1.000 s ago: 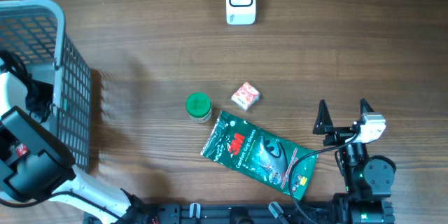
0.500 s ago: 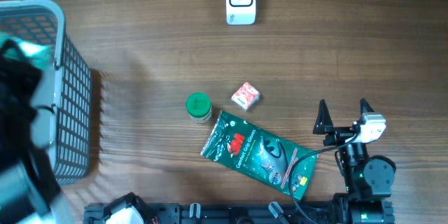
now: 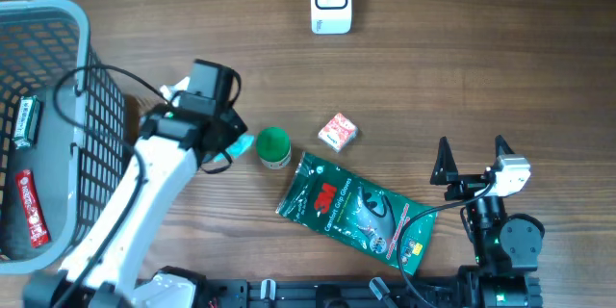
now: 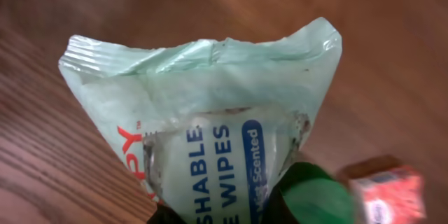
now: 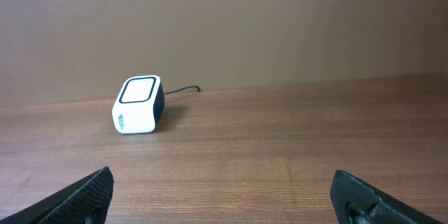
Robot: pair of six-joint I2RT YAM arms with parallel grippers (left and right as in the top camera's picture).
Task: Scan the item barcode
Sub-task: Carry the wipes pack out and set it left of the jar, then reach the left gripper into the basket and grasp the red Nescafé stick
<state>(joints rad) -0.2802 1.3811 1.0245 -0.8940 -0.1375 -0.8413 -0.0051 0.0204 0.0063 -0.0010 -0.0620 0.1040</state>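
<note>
Wipes packet [image 4: 210, 112], pale green, clamped in left fingers [image 4: 162, 215] over worktop [image 3: 462, 67], just beside green-lidded jar [image 3: 273, 146], well apart from white scanner [image 3: 330, 0]. Right fingers [image 3: 444, 162] spread wide, empty, near glove pack [image 3: 354, 212].

Overhead looks straight down; low right wrist faces the scanner [image 5: 137, 105] (shared view).
</note>
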